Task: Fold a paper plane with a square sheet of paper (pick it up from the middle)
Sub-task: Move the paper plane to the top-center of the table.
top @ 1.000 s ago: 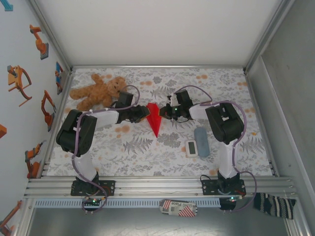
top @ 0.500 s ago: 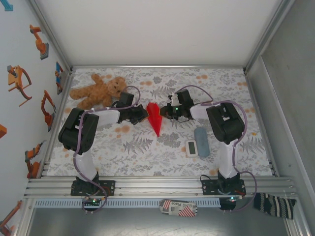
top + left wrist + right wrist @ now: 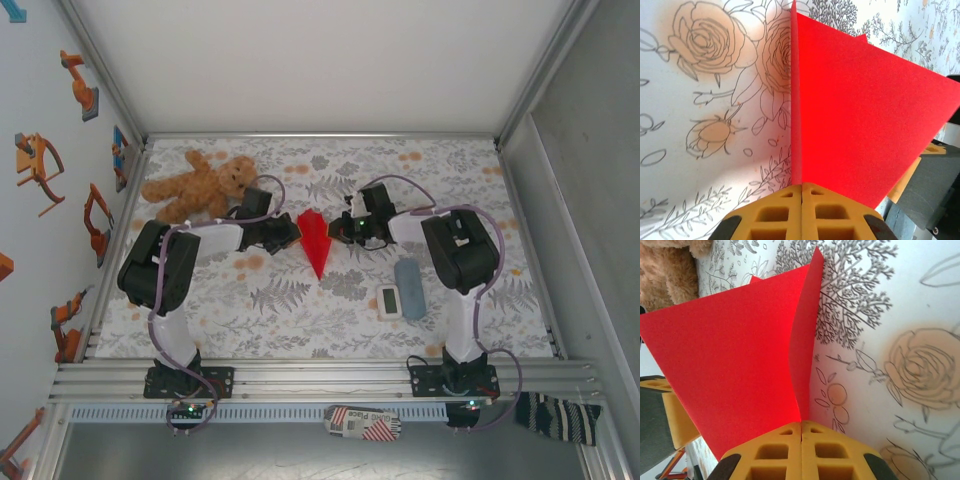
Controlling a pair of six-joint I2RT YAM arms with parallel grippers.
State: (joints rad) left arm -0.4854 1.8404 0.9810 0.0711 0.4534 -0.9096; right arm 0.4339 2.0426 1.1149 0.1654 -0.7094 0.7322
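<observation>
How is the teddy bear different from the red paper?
The teddy bear is brown and fluffy; the red paper is thin, smooth and folded to a point. The teddy bear lies free near the far left corner of the flowery table, while the red paper is pinched between the left hand and the right hand. Both are on or just over that table.

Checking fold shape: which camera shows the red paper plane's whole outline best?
Top external: the paper plane shows whole, tip pointing down the frame, held between the left pincer and right pincer. Each wrist view gives a close red flap running into its shut pincer, not the whole outline.
</observation>
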